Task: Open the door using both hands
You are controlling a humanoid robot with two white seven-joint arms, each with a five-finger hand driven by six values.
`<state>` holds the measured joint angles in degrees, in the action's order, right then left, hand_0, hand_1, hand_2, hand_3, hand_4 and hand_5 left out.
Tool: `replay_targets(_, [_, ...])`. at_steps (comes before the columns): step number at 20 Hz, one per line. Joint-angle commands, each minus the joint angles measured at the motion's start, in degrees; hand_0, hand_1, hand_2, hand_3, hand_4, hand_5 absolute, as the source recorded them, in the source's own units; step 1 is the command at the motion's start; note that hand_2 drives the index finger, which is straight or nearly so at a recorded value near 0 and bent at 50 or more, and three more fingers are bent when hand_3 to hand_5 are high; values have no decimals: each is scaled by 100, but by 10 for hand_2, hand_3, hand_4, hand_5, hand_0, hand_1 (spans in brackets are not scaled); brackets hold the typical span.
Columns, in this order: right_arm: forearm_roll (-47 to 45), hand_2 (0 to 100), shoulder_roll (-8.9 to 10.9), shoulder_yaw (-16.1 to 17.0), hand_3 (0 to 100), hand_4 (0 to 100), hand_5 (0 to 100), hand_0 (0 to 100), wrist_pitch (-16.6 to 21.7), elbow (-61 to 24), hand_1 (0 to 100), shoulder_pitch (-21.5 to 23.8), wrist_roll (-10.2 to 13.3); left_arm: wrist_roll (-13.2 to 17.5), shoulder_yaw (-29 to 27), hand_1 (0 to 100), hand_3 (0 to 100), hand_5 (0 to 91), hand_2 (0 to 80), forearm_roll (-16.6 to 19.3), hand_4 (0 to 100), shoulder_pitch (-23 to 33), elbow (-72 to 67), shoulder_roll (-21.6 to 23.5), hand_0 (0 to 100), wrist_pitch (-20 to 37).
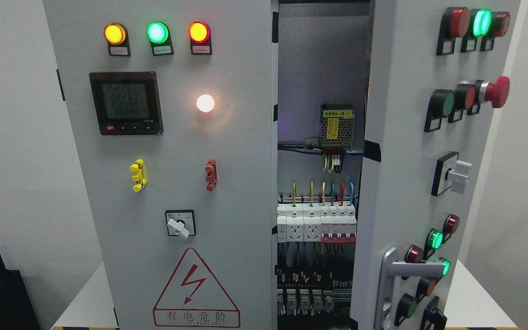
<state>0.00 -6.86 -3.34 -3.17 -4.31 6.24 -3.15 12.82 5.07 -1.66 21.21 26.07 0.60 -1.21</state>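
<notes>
**Right door swung out, my hands out of sight**

Neither of my arms shows in the head view, so I cannot tell how my fingers stand or whether they hold anything.

The grey electrical cabinet [291,59] stands on a white surface [475,293] in front of me. Its left door [177,183] is closed and faces me flat. It carries three lit lamps along the top, yellow [115,33], green [157,32] and red-orange [199,31], a digital meter [126,102] below them, and a glowing white lamp [205,103] to the meter's right. Lower down sit a yellow clip [138,175], a red clip [211,174], a rotary switch [180,223] and a red triangular warning sign [195,288].

The right door [401,160] stands swung outward, turned at an angle so its buttons jut in profile. Its silver handle [399,275] is near the lower edge, and a red mushroom stop button [497,91] sticks out high up, with a white selector switch [459,176] below it.

Between the doors the cabinet's inside is open to view: a meshed power supply [337,126] with a yellow label on the back panel, coloured wires running down from it, a row of white breakers and sockets [316,222] beneath, and smaller modules [310,298] lower in the dark.
</notes>
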Motion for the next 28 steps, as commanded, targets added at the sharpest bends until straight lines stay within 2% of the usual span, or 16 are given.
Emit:
replay_targets(1, [-185, 0, 0, 0, 0, 0, 0, 0, 0, 0, 0, 0, -1, 10, 310, 0, 0, 0, 0, -413, 32, 1269, 4076, 642, 0, -19])
replay_targets(4, [-185, 0, 0, 0, 0, 0, 0, 0, 0, 0, 0, 0, -1, 10, 301, 0, 0, 0, 0, -738, 32, 1710, 5299, 993, 0, 33])
replay_targets(8, [-185, 0, 0, 0, 0, 0, 0, 0, 0, 0, 0, 0, -1, 10, 205, 0, 0, 0, 0, -1431, 33, 1922, 6373, 1617, 0, 200])
replay_targets(15, [-193, 0, 0, 0, 0, 0, 0, 0, 0, 0, 0, 0, -1, 45, -85, 0, 0, 0, 0, -2916, 32, 1764, 6832, 3163, 0, 1561])
replay_targets(19, [-185, 0, 0, 0, 0, 0, 0, 0, 0, 0, 0, 0, -1, 405, -323, 0, 0, 0, 0, -3743, 32, 1527, 6919, 3885, 0, 1844])
replay_targets(22, [-185, 0, 0, 0, 0, 0, 0, 0, 0, 0, 0, 0, -1, 502, -410, 0, 0, 0, 0, -4323, 32, 1333, 7226, 4280, 0, 1853])
replay_targets(26, [-193, 0, 0, 0, 0, 0, 0, 0, 0, -8, 0, 0, -1, 1046, -762, 0, 0, 0, 0, -4991, 31, 1315, 7727, 4536, 0, 1853])
replay_targets(28, [-185, 0, 0, 0, 0, 0, 0, 0, 0, 0, 0, 0, -1, 1196, -850, 0, 0, 0, 0, -5229, 31, 1315, 7973, 4676, 0, 1853])
